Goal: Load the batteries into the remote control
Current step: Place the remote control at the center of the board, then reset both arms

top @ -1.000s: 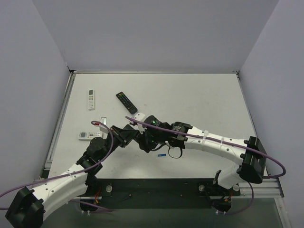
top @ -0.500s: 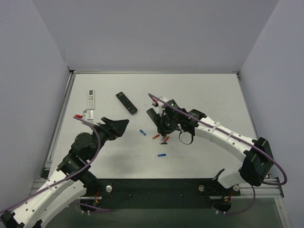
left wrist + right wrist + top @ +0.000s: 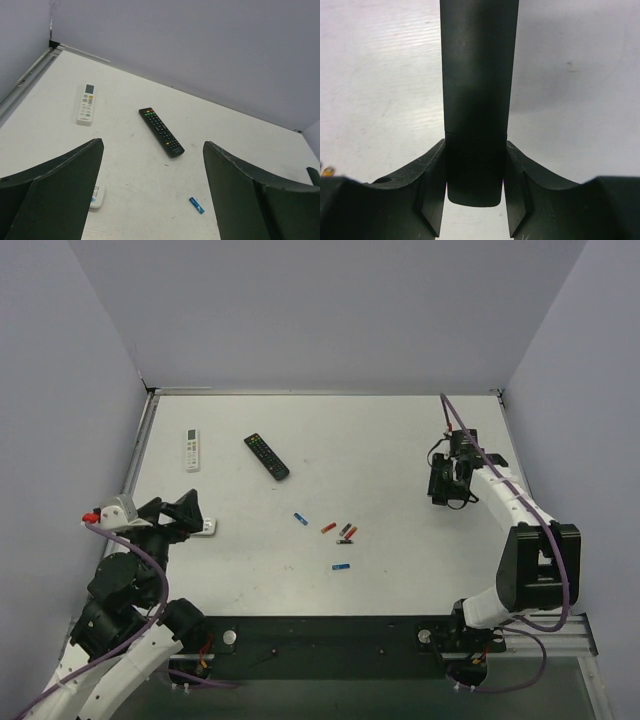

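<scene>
The slim matte-black remote control (image 3: 479, 85) is clamped between the fingers of my right gripper (image 3: 475, 170), which is shut on it. In the top view that gripper (image 3: 446, 485) hangs over the right side of the table. Several batteries lie loose mid-table: a blue one (image 3: 300, 519), an orange one (image 3: 328, 527), a dark and an orange one side by side (image 3: 348, 531), and another blue one (image 3: 342, 567). My left gripper (image 3: 172, 508) is at the near left, open and holding nothing. Its wrist view shows the gripper (image 3: 153, 144) and a blue battery (image 3: 196, 205).
A black remote with coloured buttons (image 3: 267, 456) lies at the back left of centre. A white remote (image 3: 192, 449) sits near the left edge. Another white remote (image 3: 205, 528) peeks out beside my left gripper. Grey walls enclose the table on three sides.
My left gripper opened and drew back to the near left. The right arm swung from mid-table to the right, carrying the black remote. The batteries now lie uncovered.
</scene>
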`<state>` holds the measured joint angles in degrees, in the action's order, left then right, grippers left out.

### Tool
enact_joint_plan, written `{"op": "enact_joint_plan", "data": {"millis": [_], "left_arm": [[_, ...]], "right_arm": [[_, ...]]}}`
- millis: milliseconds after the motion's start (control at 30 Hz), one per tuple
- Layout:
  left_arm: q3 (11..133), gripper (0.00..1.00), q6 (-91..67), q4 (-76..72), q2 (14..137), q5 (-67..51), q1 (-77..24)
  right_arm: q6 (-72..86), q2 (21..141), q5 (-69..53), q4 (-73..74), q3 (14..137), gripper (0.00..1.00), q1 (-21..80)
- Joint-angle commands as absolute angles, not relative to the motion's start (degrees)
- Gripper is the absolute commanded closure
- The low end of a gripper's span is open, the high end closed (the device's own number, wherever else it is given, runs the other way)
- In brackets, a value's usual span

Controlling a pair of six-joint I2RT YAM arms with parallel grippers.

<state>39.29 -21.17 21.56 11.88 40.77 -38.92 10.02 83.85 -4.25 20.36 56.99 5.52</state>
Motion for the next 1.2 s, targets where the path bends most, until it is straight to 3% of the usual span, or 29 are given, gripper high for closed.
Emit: {"op": "enact_joint_plan", "data": {"millis": [0,167,467,600,667,800,1167], "left_arm": [[37.0,0.08,-15.6,22.9,11.1,46.0,-38.8],[36.7,0.05,-13.7,22.4,10.5,47.1,-38.1],[36.0,0.04,-13.1,23.2,7.8,47.5,-37.7],[35.9,0.04,-13.1,23.0,7.7,46.6,-37.5],[36.0,0.03,-13.1,22.9,8.0,46.1,-37.4],[36.2,0.03,-13.6,23.6,8.7,46.0,-36.9],[36.0,0.03,-14.9,23.4,11.2,44.5,-35.5]], "right_arm": [[10.0,87.7,-5.0,19.5,56.9,0.88,-1.3],[9.6,91.0,-5.3,18.9,57.0,0.83,-5.4],[9.4,95.4,-5.6,18.8,55.5,0.58,-6.2],[9.6,93.0,-6.7,18.7,54.7,0.32,-6.2],[10.0,91.9,-7.3,18.7,54.1,0.24,-6.2],[11.1,85.5,-7.0,18.5,53.0,0.12,-6.2],[19.3,56.1,-12.2,10.5,48.0,0.0,-6.2]]}}
